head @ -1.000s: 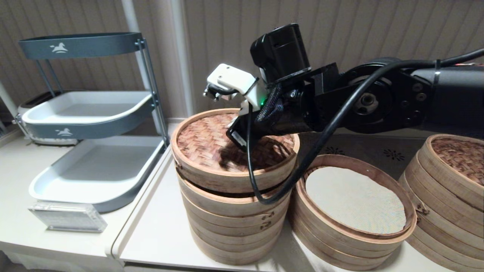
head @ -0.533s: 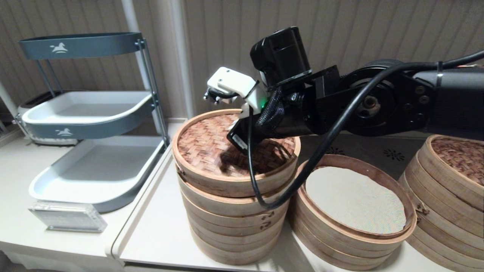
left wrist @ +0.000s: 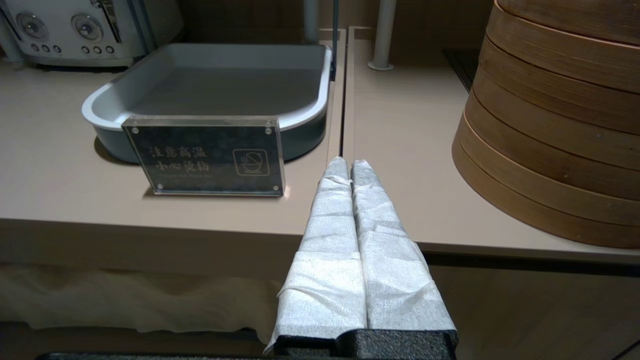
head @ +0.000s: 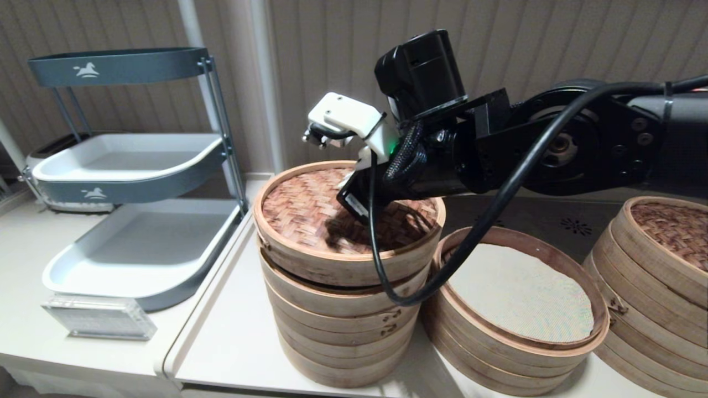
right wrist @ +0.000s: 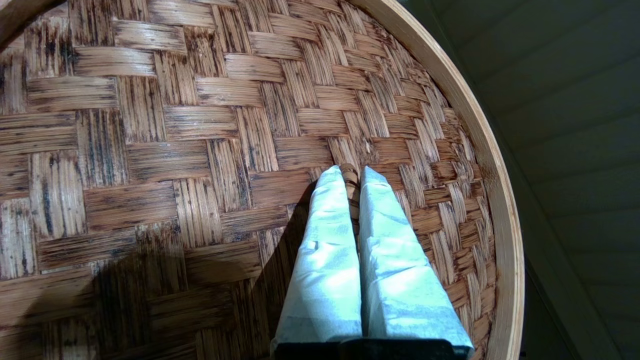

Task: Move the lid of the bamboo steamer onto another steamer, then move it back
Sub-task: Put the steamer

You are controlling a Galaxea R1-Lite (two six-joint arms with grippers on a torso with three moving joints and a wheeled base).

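Note:
The bamboo steamer lid (head: 298,204), reddish woven top with a pale rim band, hangs slightly tilted just above the tall many-ringed stack (head: 337,331), with a dark gap under its front rim. My right gripper (right wrist: 351,172) is shut on the small loop handle (right wrist: 352,181) at the middle of the lid (right wrist: 175,125); in the head view the right wrist (head: 420,160) hides the fingers. The low wide steamer (head: 498,359) with its cream mesh liner (head: 520,293) stands uncovered just right of the stack. My left gripper (left wrist: 348,162) is shut and empty by the table's front edge.
A third stack with a woven lid (head: 658,260) stands at the far right. A grey tiered tray rack (head: 133,166) and an acrylic sign (head: 99,318) stand to the left. The right arm's black cable (head: 409,298) loops down in front of the lid and the stack.
My right gripper, still shut on the handle, has carried the lid a little to the right, toward the low steamer. The left arm has not moved.

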